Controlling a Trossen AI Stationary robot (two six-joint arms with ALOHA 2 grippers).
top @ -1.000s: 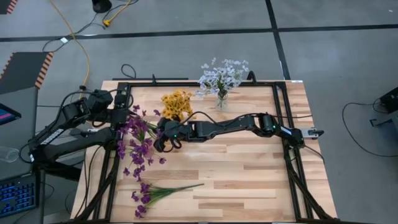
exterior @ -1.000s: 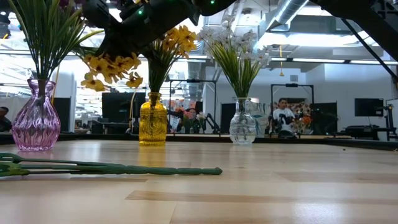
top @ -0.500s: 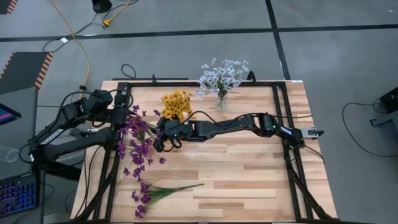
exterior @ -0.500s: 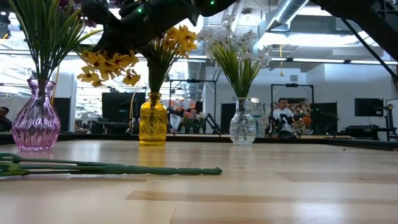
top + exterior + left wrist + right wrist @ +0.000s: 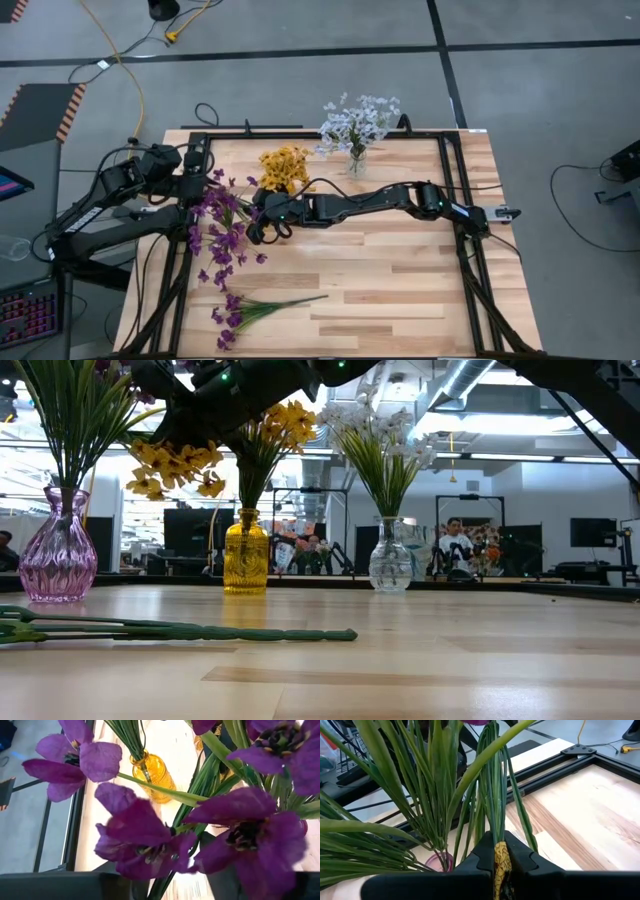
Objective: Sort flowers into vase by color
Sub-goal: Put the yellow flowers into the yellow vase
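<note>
Yellow, white, purple vases part filled. Yellow sprig clamped in right gripper. Left gripper state not discernible. Purple bunch left on table.

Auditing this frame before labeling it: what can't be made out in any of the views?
- Left pincer: purple blooms fill the left wrist view and cover it from above.
- Right pincer: the lower part of the yellow stem it pinches is cut off by the right wrist view's edge.
- Lying purple spray: low view shows stems only, with blossoms cut off.
</note>
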